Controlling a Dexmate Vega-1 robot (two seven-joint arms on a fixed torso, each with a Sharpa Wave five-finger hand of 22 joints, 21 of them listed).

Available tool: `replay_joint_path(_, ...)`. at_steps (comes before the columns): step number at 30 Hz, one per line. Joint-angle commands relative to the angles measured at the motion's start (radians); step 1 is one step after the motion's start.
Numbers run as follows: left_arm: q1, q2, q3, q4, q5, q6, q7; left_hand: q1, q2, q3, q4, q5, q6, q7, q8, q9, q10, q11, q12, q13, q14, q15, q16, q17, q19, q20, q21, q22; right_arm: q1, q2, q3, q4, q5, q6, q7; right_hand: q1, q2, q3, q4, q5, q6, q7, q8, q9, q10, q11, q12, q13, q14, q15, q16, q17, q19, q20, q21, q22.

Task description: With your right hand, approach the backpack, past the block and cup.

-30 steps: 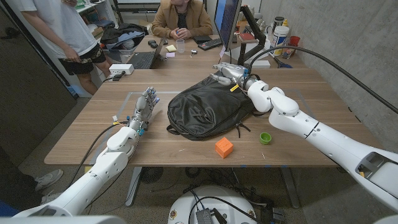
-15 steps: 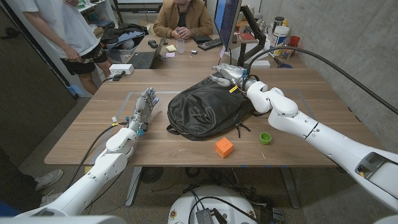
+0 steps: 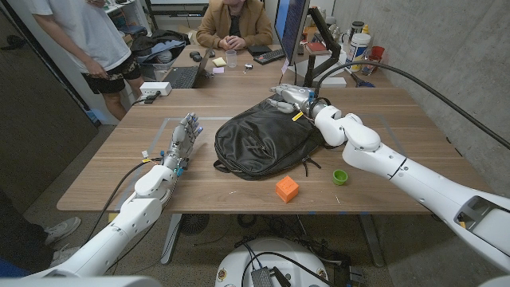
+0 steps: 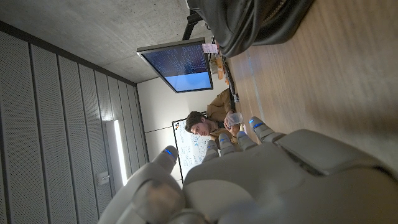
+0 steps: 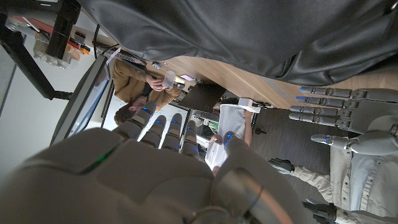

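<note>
Right hand (image 3: 288, 92) over diagonally-lying backpack (image 3: 267, 137)

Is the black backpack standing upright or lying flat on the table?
Lying flat: the backpack spreads broad and low across the table.

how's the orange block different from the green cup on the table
The small orange cube-shaped block has flat faces and sharp corners; the small round green cup is lower, with its opening facing up. The block sits directly in front of the black backpack; the cup sits further right. Both stand free on the wooden table.
</note>
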Motion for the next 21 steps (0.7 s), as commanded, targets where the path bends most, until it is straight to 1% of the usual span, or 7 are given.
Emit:
replay_joint_path(1,0.003,0.002,-0.002,0.002,-0.003,0.0,-0.002,0.005,0.113,-0.004,0.001,0.004,0.002,-0.004,0.005,0.005,0.005,-0.003,-0.001,0.004,-0.003,-0.058,0.001,0.003,0.001,-0.057,0.005,0.002,0.011,0.013,-0.014,0.02,-0.012,0.002,0.011,0.009,0.018,-0.005,-0.003,0.0,-0.001,0.004,-0.001,0.006,-0.002,0.005,0.001,0.001,0.009,-0.038,0.0,0.003,0.008,-0.076,-0.005,0.006)
replay_joint_path(9,-0.003,-0.001,-0.002,0.014,-0.007,-0.002,-0.011,0.005,0.112,-0.004,0.001,0.004,0.002,-0.004,0.004,0.005,0.005,-0.004,-0.001,0.004,-0.003,-0.056,0.002,0.003,0.0,-0.056,0.005,0.002,0.023,0.028,-0.025,0.042,-0.013,0.008,0.011,0.012,0.019,-0.005,-0.005,0.0,-0.003,0.006,-0.002,0.006,-0.002,0.009,0.001,0.001,0.009,-0.036,0.0,0.002,0.009,-0.073,-0.006,0.006)
replay_joint_path(13,-0.005,-0.001,-0.004,0.018,-0.008,-0.003,-0.012,0.005,0.112,-0.004,0.001,0.004,0.003,-0.004,0.005,0.005,0.005,-0.003,-0.001,0.004,-0.002,-0.057,0.002,0.003,0.0,-0.055,0.005,0.002,0.03,0.032,-0.03,0.051,-0.013,0.013,0.011,0.016,0.02,-0.005,-0.007,0.001,-0.008,0.0,-0.003,0.006,-0.004,0.006,0.001,0.001,0.008,-0.039,-0.001,0.001,0.007,-0.078,-0.008,0.006)
replay_joint_path(21,-0.009,-0.002,-0.004,0.027,-0.01,-0.003,-0.017,0.005,0.113,-0.005,0.001,0.004,0.003,-0.004,0.005,0.005,0.005,-0.003,-0.001,0.004,-0.003,-0.057,0.002,0.003,0.0,-0.055,0.005,0.002,0.042,0.039,-0.038,0.067,-0.012,0.021,0.012,0.018,0.023,-0.005,-0.007,0.001,-0.01,0.0,-0.004,0.006,-0.003,0.007,0.001,0.002,0.008,-0.039,-0.001,0.001,0.008,-0.078,-0.009,0.006)
